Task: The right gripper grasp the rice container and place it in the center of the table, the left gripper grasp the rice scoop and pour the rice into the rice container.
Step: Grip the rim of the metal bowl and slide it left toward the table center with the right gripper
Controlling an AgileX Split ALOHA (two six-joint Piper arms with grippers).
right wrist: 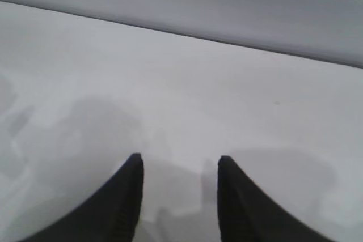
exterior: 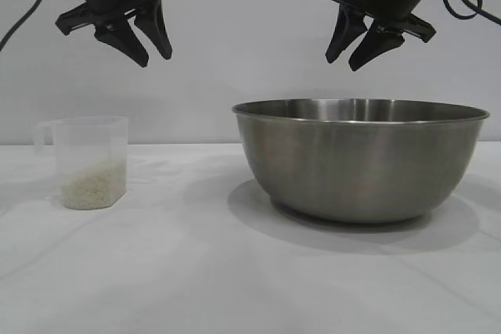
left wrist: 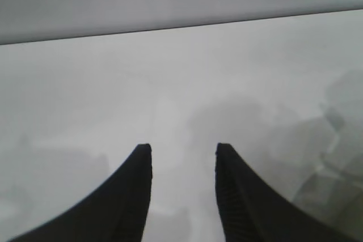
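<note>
The rice container (exterior: 360,160), a large steel bowl, stands on the white table (exterior: 196,271) right of centre. The rice scoop (exterior: 90,162), a small clear plastic cup with a side handle, stands at the left with white rice (exterior: 94,185) filling its lower part. My left gripper (exterior: 155,58) hangs high above the scoop, open and empty. My right gripper (exterior: 342,62) hangs high above the bowl's rim, open and empty too. In the left wrist view the left gripper (left wrist: 184,148) shows only bare table between its fingers; the right wrist view shows the same for the right gripper (right wrist: 180,159).
A plain pale wall (exterior: 250,52) runs behind the table. Bare tabletop lies between the scoop and the bowl and across the front.
</note>
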